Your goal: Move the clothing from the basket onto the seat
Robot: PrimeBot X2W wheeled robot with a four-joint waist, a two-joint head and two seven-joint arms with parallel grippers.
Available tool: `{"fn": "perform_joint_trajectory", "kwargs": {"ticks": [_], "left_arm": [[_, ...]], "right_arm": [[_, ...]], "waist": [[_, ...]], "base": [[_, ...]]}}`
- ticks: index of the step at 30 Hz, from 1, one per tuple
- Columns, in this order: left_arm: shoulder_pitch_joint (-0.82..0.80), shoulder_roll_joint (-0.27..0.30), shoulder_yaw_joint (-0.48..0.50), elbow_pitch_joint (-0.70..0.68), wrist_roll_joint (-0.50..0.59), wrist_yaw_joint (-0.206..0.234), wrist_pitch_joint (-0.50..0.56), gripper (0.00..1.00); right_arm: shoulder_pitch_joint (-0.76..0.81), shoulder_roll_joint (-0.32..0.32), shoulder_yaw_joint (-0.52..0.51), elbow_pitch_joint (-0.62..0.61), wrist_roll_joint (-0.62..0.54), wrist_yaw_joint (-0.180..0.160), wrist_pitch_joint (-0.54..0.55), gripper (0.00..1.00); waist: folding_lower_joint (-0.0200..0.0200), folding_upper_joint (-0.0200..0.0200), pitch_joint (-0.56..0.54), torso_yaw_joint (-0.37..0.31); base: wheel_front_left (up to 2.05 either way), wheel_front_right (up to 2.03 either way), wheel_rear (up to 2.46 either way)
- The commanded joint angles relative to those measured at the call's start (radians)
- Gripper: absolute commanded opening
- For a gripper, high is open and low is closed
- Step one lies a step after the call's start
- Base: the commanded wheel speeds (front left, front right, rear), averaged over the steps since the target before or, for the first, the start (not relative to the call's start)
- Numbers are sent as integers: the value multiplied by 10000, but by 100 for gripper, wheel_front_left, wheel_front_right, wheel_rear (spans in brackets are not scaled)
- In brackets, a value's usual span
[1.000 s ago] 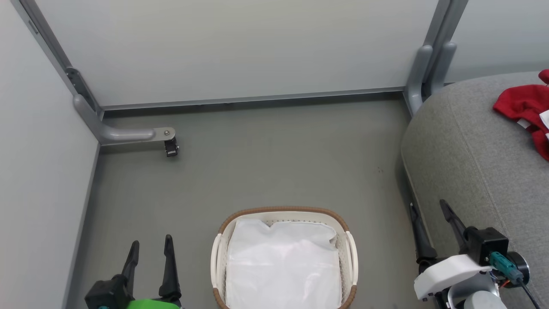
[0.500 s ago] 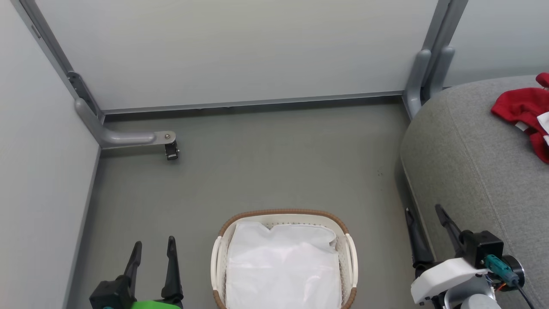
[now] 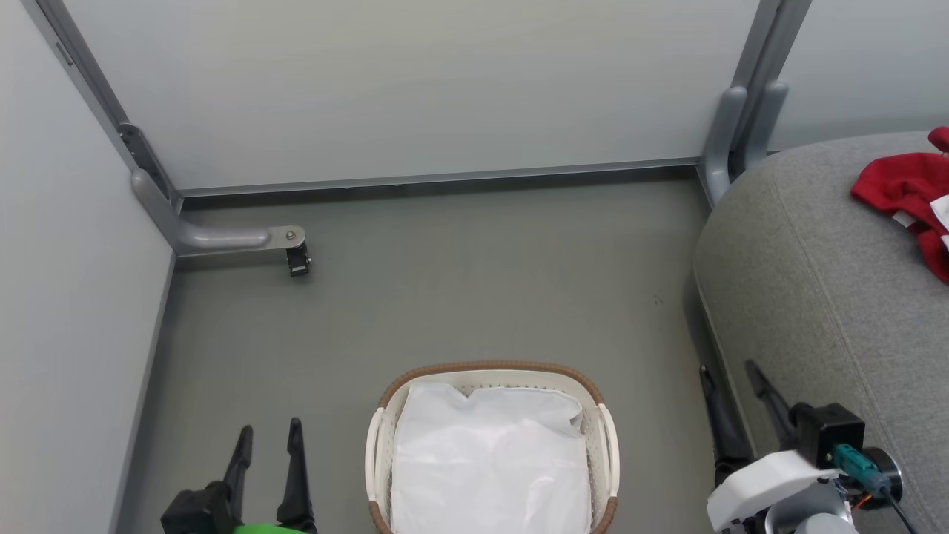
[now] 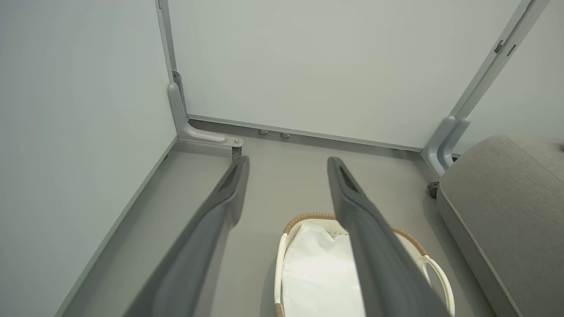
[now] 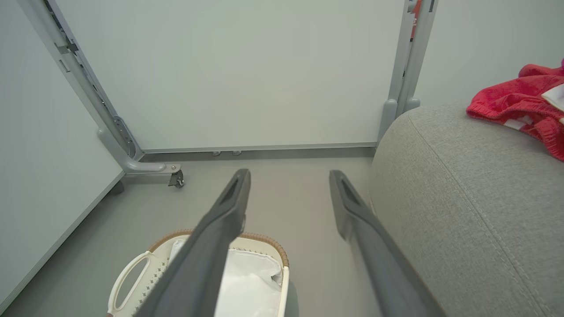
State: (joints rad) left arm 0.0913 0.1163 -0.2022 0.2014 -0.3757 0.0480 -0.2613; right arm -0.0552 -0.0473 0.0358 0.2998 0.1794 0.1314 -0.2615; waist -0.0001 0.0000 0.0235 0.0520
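The white perforated basket (image 3: pixel 604 437) with its brown rim stands on the floor at the bottom centre, holding a plain white plastic bag (image 3: pixel 489 460). Red clothing (image 3: pixel 908 196) with white trim lies on the grey seat (image 3: pixel 823 282) at the far right, also seen as the clothing (image 5: pixel 520 103) on the seat (image 5: pixel 458 193). My left gripper (image 3: pixel 268 436) is open and empty, left of the basket (image 4: pixel 421 259). My right gripper (image 3: pixel 730 374) is open and empty, between the basket (image 5: pixel 132 268) and the seat's front edge.
Grey partition walls enclose the floor at the back and left. A metal foot with a caster (image 3: pixel 296 259) juts from the left post. Another post (image 3: pixel 734 126) stands beside the seat's back corner. Bare floor (image 3: pixel 460 282) stretches beyond the basket.
Both grippers have sunk slightly lower in the head view, the right one also drifting a little left. The picture shifted down a touch early on. Basket and clothing lie as before.
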Motion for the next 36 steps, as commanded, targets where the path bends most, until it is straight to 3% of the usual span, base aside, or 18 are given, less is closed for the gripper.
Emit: {"fn": "perform_joint_trajectory", "kwargs": {"ticks": [1, 36], "left_arm": [[12, -19, -10, 75, 0, 0, 10, 0], [-832, -238, 1188, 298, -4963, -715, 1457, 0]], "right_arm": [[48, 15, 6, 61, 0, 0, 4, 0], [-179, 5, -590, -120, 5680, -4, 1499, 0]], "waist": [[1, 0, 0, 0], [1, 0, -55, -137]], "base": [[0, 0, 0], [0, 0, 0]]}}
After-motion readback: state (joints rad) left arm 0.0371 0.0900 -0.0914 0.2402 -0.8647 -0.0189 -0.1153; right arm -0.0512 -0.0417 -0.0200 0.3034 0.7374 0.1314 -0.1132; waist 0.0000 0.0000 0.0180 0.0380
